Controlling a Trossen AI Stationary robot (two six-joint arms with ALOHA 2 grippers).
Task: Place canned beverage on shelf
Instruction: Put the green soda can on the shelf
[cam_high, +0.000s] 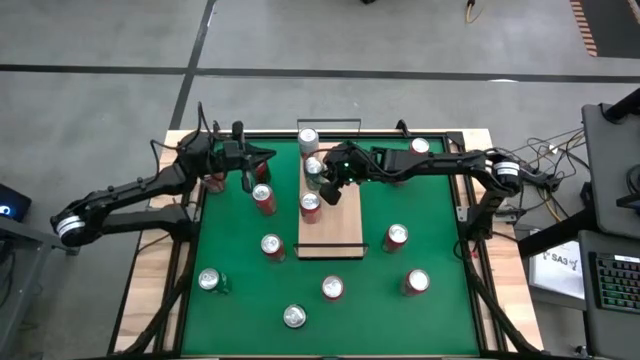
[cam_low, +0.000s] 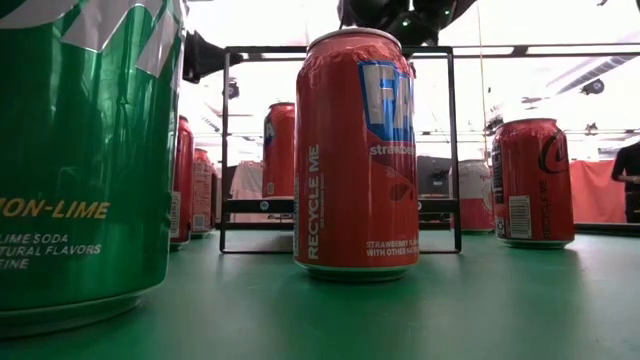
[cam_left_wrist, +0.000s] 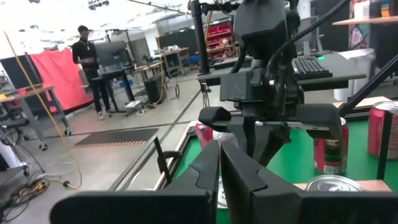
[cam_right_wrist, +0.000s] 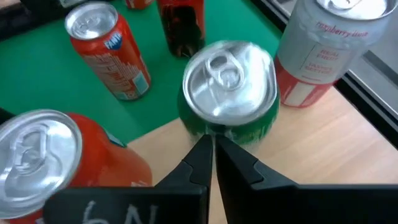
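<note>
Hovering over shelf (cam_high: 331, 228), right tool (cam_right_wrist: 211, 146) clenched, empty, just above green can (cam_right_wrist: 229, 87) standing on shelf between two others. Left tool (cam_left_wrist: 219, 163) clenched, parked beside. Tool to be lifted straight, neighbours left untouched.

Both end effectors (cam_left_wrist: 219, 163) (cam_right_wrist: 211, 149) closed, arms seemingly extended.

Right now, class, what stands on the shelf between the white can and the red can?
A green can stands between them on the shelf, clearest in the right wrist view.
</note>
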